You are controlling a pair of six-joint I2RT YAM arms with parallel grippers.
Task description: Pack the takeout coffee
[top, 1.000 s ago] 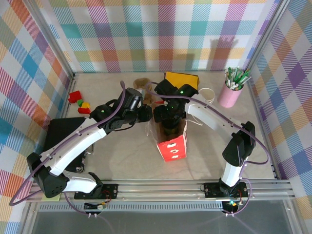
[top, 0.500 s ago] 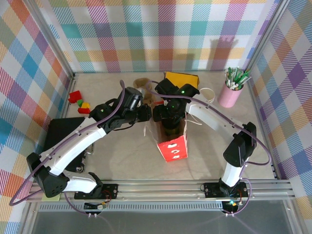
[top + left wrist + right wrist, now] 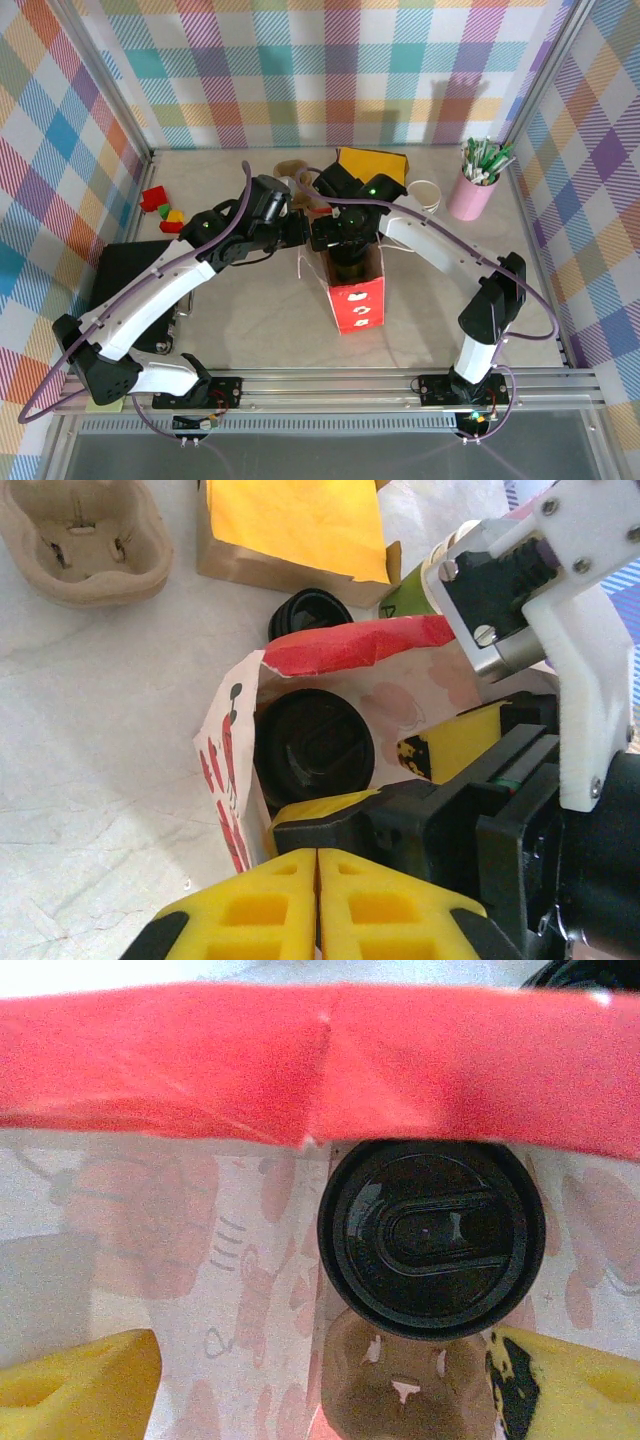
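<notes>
Red paper bag: upright at the centre of the table, mouth open.
Black-lidded cup: lodged inside that bag, with brown moulded cardboard seen below it.
Right gripper: placed in the bag's mouth, fingers spread wide, nothing grasped.
Left gripper: set at the bag's left rim, pads pressed together; whether paper is pinched cannot be told.
Takeout coffee: stood on the table beyond the bag and outside it, between a yellow-topped brown bag and a pink cup of pens; touched by neither gripper.
</notes>
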